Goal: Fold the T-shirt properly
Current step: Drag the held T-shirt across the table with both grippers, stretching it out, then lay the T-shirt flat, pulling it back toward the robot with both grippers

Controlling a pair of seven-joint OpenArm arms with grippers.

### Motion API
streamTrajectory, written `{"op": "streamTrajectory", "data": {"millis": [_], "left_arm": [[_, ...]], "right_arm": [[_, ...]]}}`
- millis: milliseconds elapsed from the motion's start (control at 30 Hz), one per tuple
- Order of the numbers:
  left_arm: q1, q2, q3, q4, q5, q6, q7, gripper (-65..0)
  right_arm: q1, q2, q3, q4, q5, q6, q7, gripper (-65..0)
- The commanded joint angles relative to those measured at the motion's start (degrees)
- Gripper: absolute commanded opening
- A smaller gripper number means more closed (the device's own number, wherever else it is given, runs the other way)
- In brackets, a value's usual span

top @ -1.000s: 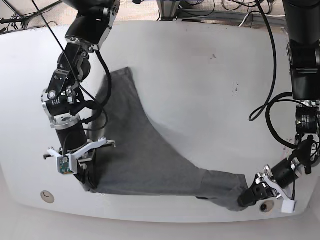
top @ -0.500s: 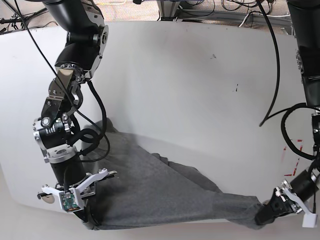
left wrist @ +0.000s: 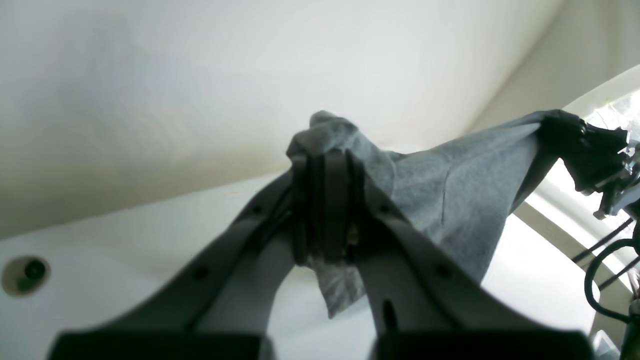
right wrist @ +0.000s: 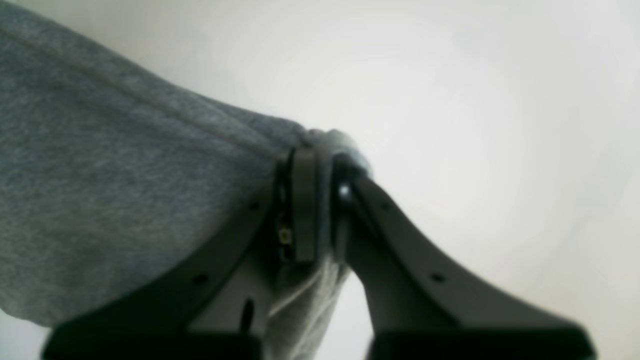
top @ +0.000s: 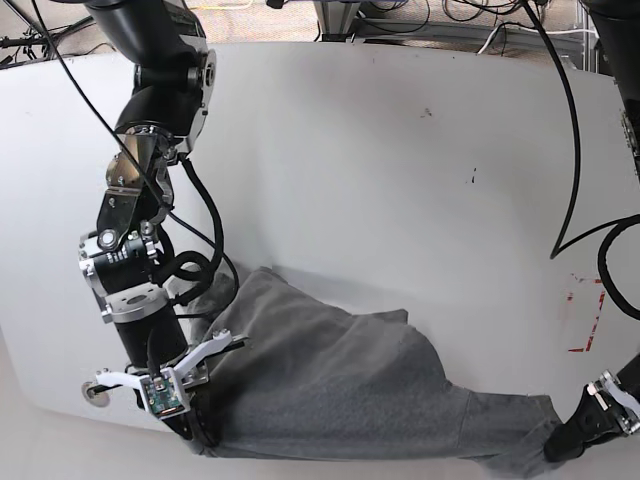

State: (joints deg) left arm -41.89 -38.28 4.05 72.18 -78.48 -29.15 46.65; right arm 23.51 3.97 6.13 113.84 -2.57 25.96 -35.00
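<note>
The dark heather-grey T-shirt (top: 340, 385) is held up over the table, stretched between my two grippers. My right gripper (top: 200, 437), at the left of the base view, is shut on the shirt's left end. The right wrist view shows its jaws (right wrist: 315, 165) pinching a hemmed edge of the T-shirt (right wrist: 125, 200). My left gripper (top: 562, 445), at the bottom right, is shut on the other end. In the left wrist view its jaws (left wrist: 325, 170) clamp a bunched corner of the T-shirt (left wrist: 440, 180). The cloth runs taut from there to the right gripper (left wrist: 590, 150).
The white table (top: 400, 180) has a round hole (top: 95, 392) near its front left edge, and another near its front right edge, seen in the left wrist view (left wrist: 25, 272). Red tape marks (top: 585, 320) sit at the right. Cables lie behind the table's far edge. Both grippers are raised well above the table.
Both grippers have moved higher above the table, lifting the T-shirt with them. The shirt's far part has come forward.
</note>
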Motion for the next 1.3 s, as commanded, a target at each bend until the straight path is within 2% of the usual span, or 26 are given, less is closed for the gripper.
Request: {"op": "streamTrajectory", "data": {"millis": [0, 100, 233, 433, 700, 1067, 1267], "left_arm": [[0.9, -0.7, -0.7, 0.7, -0.6, -0.3, -1.2, -65.0], [4.7, -0.5, -0.8, 0.8, -0.6, -0.3, -1.2, -65.0], [10.4, 0.4, -1.6, 0.9, -0.6, -1.3, -1.2, -65.0], [20.7, 1.0, -6.6, 3.7, -0.6, -1.9, -0.5, -65.0], [34.8, 1.0, -11.7, 8.8, -0.5, -1.9, 1.3, -65.0], [50.3, 0.7, -17.5, 11.1, -0.4, -1.9, 3.3, -65.0], [55.3, 0.8, -20.0, 11.1, -0.3, -1.8, 5.4, -65.0]], "right_arm": [[-1.6, -0.6, 0.2, 1.6, 0.0, -0.5, 1.1, -61.0], [-6.0, -1.1, 0.2, 1.9, 0.0, -0.5, 1.1, -61.0], [-12.7, -4.0, 0.1, 3.0, -0.1, -0.5, 1.1, -61.2], [-22.5, -7.8, 0.1, 3.4, -0.1, -0.5, 1.7, -61.4], [-35.7, -10.6, 0.1, 3.2, 0.3, -0.6, 7.4, -61.4], [-46.1, -11.1, 0.0, 3.0, 0.5, -0.6, 7.8, -61.4], [-49.6, -11.1, 0.2, 2.9, 0.5, -0.6, 7.8, -61.4]]}}
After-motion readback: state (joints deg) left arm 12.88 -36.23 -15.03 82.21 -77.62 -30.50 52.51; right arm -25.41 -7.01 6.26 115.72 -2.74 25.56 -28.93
